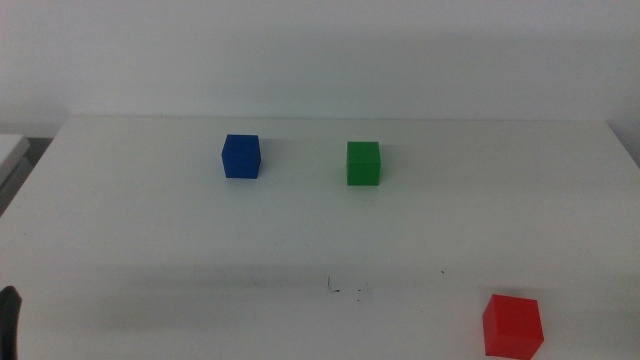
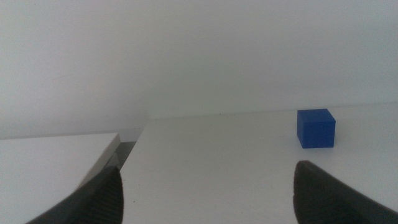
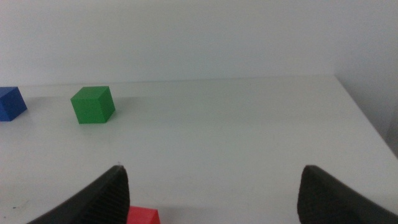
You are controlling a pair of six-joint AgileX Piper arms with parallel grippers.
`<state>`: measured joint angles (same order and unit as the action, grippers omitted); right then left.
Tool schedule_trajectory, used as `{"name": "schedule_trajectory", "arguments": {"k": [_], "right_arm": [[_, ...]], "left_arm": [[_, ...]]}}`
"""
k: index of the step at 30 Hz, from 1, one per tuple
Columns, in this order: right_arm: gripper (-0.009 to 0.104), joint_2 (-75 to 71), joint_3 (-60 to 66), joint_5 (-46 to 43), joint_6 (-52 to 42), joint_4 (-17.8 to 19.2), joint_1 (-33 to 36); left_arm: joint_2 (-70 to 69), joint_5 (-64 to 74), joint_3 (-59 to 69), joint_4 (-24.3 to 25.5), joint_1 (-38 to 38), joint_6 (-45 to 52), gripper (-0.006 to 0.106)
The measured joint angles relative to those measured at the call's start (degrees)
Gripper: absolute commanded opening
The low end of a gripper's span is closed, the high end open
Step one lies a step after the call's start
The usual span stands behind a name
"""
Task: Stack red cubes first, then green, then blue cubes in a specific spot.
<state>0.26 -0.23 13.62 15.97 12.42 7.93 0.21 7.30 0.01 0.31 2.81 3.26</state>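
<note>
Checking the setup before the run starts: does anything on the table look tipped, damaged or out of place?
Nothing stands out. The red cube, green cube and blue cube sit flat and apart on the white table; both grippers wait open.

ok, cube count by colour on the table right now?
red cube: 1
green cube: 1
blue cube: 1
Total: 3 cubes, all apart on the white table, none stacked yet.
</note>
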Motion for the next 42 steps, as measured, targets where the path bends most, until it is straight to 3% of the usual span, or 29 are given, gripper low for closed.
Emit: {"name": "schedule_trajectory", "arguments": {"k": [15,20,24,28,31,42], "right_arm": [[0.093,0.0,0.0,-3.97,0.6,0.86,0.0],[0.093,5.57,-8.13,-2.57,3.24,0.86,0.0],[0.093,17.2,-20.5,7.07,4.43,-1.63,0.0],[0.093,29.46,-34.48,24.11,4.23,-7.1,0.0],[0.093,36.34,-42.18,34.44,3.36,-8.7,0.0],[0.093,44.1,-47.88,39.2,2.99,-9.62,0.0]], "left_arm": [[0.0,0.0,0.0,0.0,0.0,0.0,0.094],[0.0,0.0,0.0,0.0,0.0,0.0,0.094],[0.0,0.0,0.0,0.0,0.0,0.0,0.094],[0.0,0.0,0.0,0.0,0.0,0.0,0.094],[0.0,0.0,0.0,0.0,0.0,0.0,0.094],[0.0,0.0,0.0,0.0,0.0,0.0,0.094]]}}
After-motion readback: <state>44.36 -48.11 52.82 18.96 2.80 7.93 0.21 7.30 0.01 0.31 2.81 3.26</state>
